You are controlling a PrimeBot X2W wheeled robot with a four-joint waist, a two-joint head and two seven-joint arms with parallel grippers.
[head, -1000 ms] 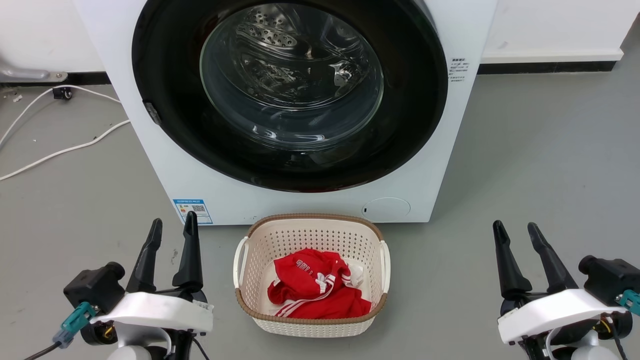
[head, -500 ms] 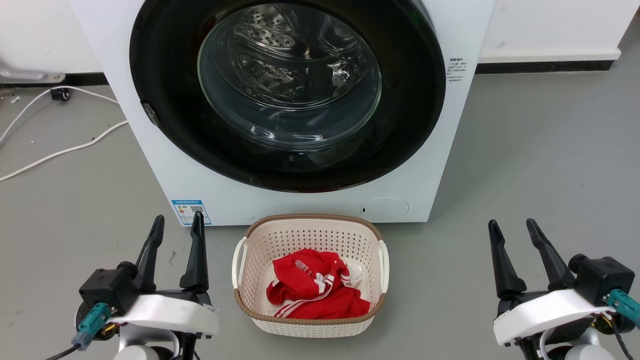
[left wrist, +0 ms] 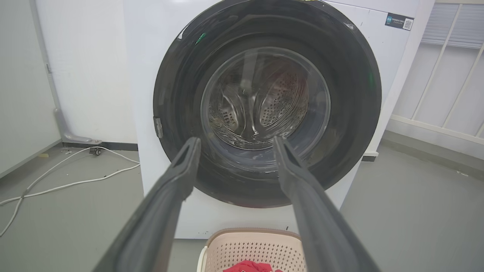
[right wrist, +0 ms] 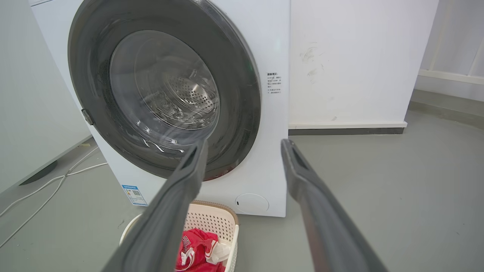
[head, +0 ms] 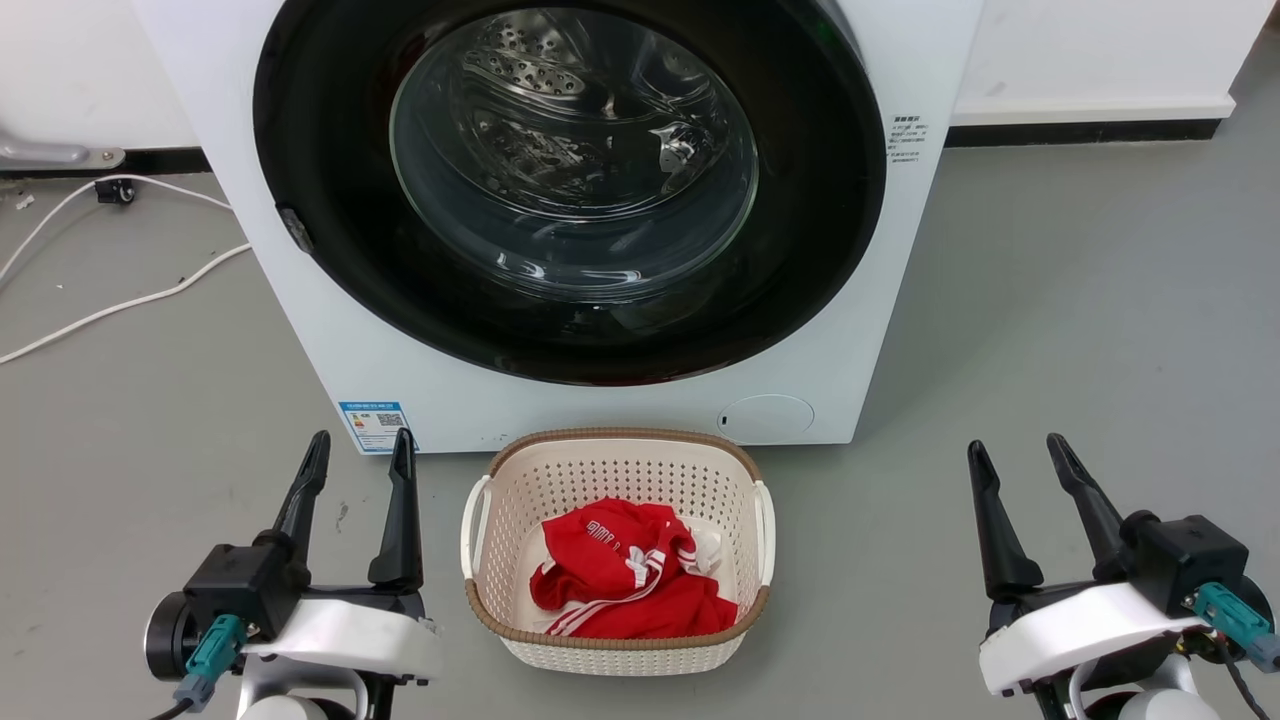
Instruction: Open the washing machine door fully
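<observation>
The white washing machine (head: 420, 390) (left wrist: 151, 45) (right wrist: 272, 41) stands in front of me. Its round glossy black washing machine door (head: 330, 220) (left wrist: 177, 83) (right wrist: 242, 98) lies flat against the front, closed, with the steel drum showing through the glass bowl. A small latch tab sits on the door's left rim. My left gripper (head: 361, 444) (left wrist: 234, 145) is open at the lower left, well short of the machine. At the lower right my right gripper (head: 1012, 448) (right wrist: 244, 145) is open too. Neither touches anything.
A cream basket (head: 480, 520) (left wrist: 211, 241) (right wrist: 230, 223) holding red clothing (head: 620, 590) sits on the grey floor right before the machine, between my grippers. White cables (head: 120, 300) trail on the floor at the left. A white wall runs behind.
The left gripper has rolled slightly and its fingers have shifted a little right. The right gripper has drifted slightly left. The whole picture has shifted a touch.
</observation>
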